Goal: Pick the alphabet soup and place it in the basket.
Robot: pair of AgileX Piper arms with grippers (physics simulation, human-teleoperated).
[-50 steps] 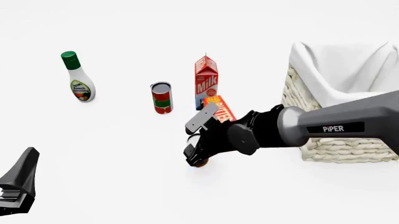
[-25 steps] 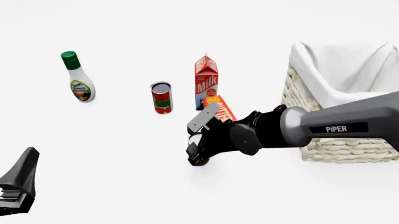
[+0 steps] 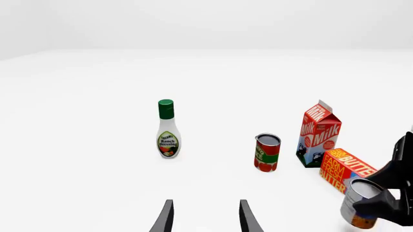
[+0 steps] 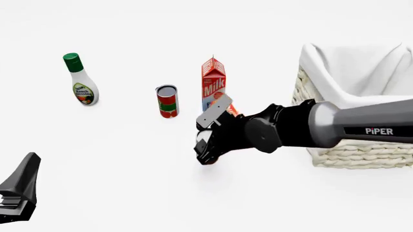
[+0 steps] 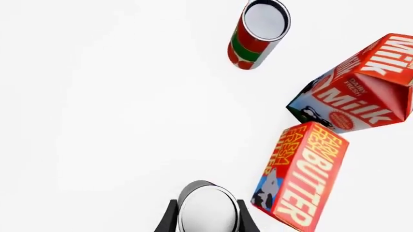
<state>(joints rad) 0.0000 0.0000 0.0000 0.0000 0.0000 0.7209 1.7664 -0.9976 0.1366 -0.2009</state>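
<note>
Beside the butter box (image 5: 302, 175), right fingers (image 5: 169, 218) clamped on the alphabet soup (image 5: 208, 211) (left fingers (image 3: 165, 220) apart).

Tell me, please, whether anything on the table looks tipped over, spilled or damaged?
Nothing stands out. The ranch dressing bottle, red-and-green can and milk carton stand upright; the right gripper holds the alphabet soup upright too.

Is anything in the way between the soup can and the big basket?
Nothing visible is. The right hand is shut on the alphabet soup, in front of the butter box and milk carton. The basket stands off to the right. Only the robot's own right arm lies across the table between them.
</note>
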